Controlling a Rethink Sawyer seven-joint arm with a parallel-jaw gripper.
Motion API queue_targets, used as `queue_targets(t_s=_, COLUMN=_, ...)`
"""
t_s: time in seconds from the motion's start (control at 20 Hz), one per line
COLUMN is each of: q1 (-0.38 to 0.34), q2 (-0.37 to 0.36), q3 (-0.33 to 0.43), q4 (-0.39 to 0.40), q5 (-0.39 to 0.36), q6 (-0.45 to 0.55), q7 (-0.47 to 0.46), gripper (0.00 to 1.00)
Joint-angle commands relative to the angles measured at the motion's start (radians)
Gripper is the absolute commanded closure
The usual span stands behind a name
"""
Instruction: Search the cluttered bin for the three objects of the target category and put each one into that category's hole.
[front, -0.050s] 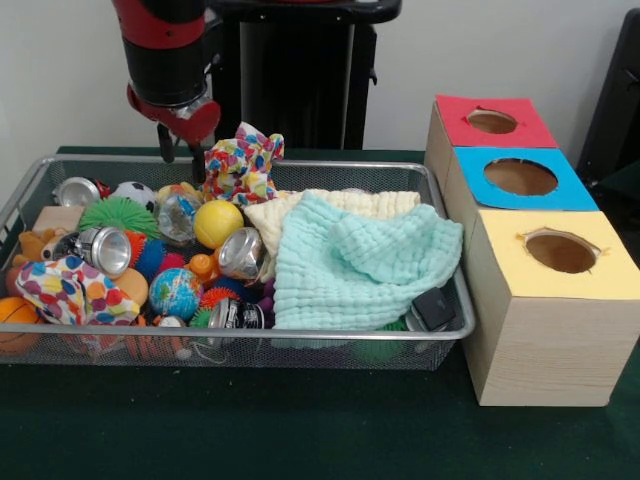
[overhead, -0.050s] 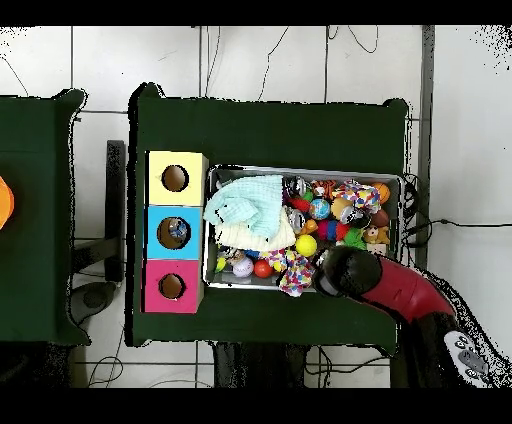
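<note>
Just beside jaws (front, -0.050s: 185, 150): spotted cloth (front, -0.050s: 243, 163).

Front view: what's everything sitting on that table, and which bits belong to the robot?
Wire bin: one, silver mesh, on the green table.
Cloths: mint green over cream, bin's right half.
Polka-dot cloths: two, one at the back, one front left.
Balls: many; yellow, globe, soccer, spiky green.
Shiny metal cans: several, left half.
Wooden boxes: three, right of bin; holes topped red, blue, yellow.
Robot arm: red and black, above bin's back left; gripper beside the back polka-dot cloth.
</note>
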Motion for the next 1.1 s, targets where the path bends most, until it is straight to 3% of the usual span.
queue_targets(t_s=0.05, q1=0.018, q2=0.056, q3=-0.048, q4=-0.040, q5=0.081, q6=-0.096, q7=0.276, gripper=0.00)
queue_targets(t_s=0.55, q1=0.010, q2=0.183, q3=-0.038, q4=-0.010, q5=0.148, q6=-0.289, q7=0.290, gripper=0.00)
queue_targets(t_s=1.1, q1=0.000, q2=0.279, q3=-0.018, q4=0.018, q5=0.238, q6=-0.399, q7=0.254, gripper=0.00)
